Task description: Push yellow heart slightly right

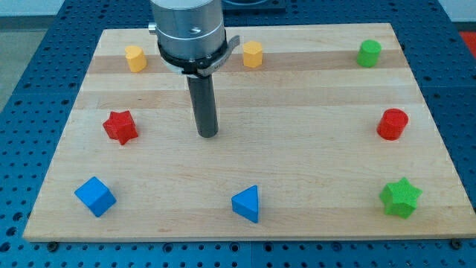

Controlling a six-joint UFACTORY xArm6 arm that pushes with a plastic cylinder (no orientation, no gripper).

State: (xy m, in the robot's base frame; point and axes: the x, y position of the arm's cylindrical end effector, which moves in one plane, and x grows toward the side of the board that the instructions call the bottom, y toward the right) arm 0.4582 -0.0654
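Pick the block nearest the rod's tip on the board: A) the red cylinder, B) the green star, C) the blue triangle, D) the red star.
D. My tip stands on bare wood just to the view's right of the red star, not touching it; the blue triangle, red cylinder and green star all lie farther off.
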